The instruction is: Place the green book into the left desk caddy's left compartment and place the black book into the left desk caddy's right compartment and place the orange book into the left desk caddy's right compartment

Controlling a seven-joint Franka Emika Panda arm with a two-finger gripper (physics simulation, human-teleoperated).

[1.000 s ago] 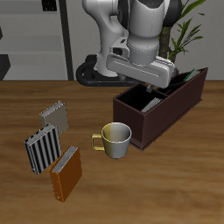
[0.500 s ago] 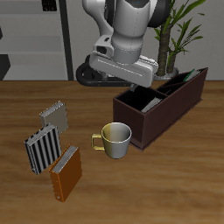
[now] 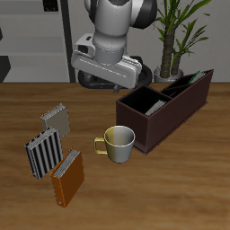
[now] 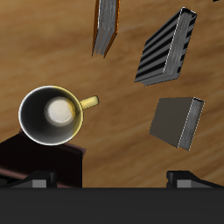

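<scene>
Near the table's front edge, the orange-brown book with a pale page edge (image 3: 67, 178) is standing upright on the wooden table (image 3: 180, 193), close to the corner of the grey-and-black striped book (image 3: 43, 152) just behind it. Farther back, a small grey book (image 3: 55, 118) is standing upright apart from both, with bare wood all around it. Open tabletop is separating this cluster from the white mug with a yellow handle (image 3: 117, 144), which is standing upright just beside the near end of the long dark maroon-brown desk caddy (image 3: 171, 117). The thin dark green book (image 3: 184, 83) and the black book (image 3: 154, 104) are sitting inside the caddy, in separate compartments. The gripper (image 3: 110, 74) is hanging high above the table, behind the mug; its fingers are wide apart.
</scene>
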